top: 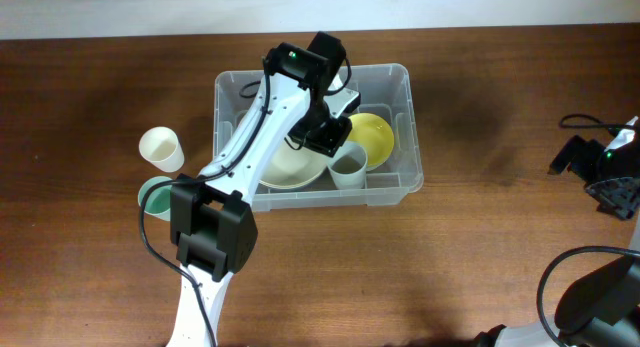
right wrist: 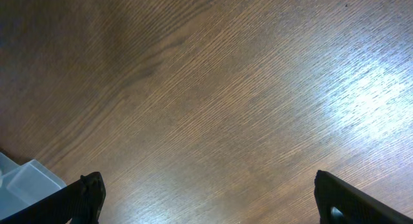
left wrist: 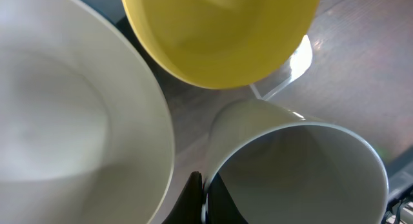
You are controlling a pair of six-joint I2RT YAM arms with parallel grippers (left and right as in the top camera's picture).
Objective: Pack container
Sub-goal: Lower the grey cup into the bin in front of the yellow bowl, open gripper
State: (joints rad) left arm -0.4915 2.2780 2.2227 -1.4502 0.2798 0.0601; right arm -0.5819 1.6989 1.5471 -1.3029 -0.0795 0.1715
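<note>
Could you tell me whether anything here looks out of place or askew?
Nothing looks spilled or damaged. Only a white cup and a green dish sit outside the container, on the table to its left, not yet packed.

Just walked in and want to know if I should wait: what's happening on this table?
The left gripper is down inside the container, shut on the rim of a pale cup next to a cream bowl and a yellow bowl. A white cup and a green dish stand outside it. The right gripper hangs open over the table, holding nothing.
</note>
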